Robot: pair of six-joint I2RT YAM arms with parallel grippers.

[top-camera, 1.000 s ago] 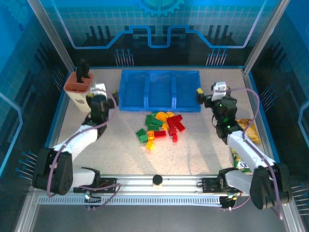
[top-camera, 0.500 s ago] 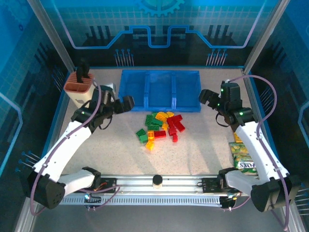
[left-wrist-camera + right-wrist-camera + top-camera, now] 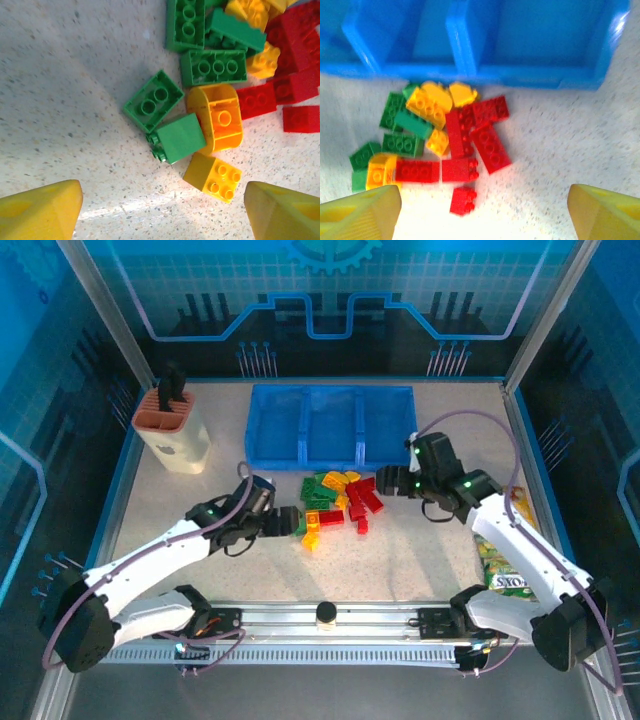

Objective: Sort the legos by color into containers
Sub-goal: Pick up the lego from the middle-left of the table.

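Observation:
A pile of red, green and yellow legos [image 3: 335, 502] lies on the table in front of the blue three-bin containers [image 3: 330, 427]. My left gripper [image 3: 283, 522] hovers open at the pile's left edge. Just ahead of its wide-spread yellow fingers [image 3: 40, 207] lie two green bricks [image 3: 153, 100] and a small yellow brick [image 3: 212, 176]. My right gripper [image 3: 388, 483] hangs open at the pile's right side. Its wrist view looks down on several red bricks [image 3: 490, 146], a small loose red brick [image 3: 462, 200] and the blue bins [image 3: 480, 35] beyond. Nothing sits between either pair of fingers.
A beige holder with a terracotta top [image 3: 170, 430] stands at the back left. Yellow-green snack packets [image 3: 500, 565] lie along the right edge under my right arm. The bins [image 3: 330, 427] look empty.
Both arms have swung in from the table's sides towards the pile. The left gripper came down from near the holder; the right came from beside the bins.

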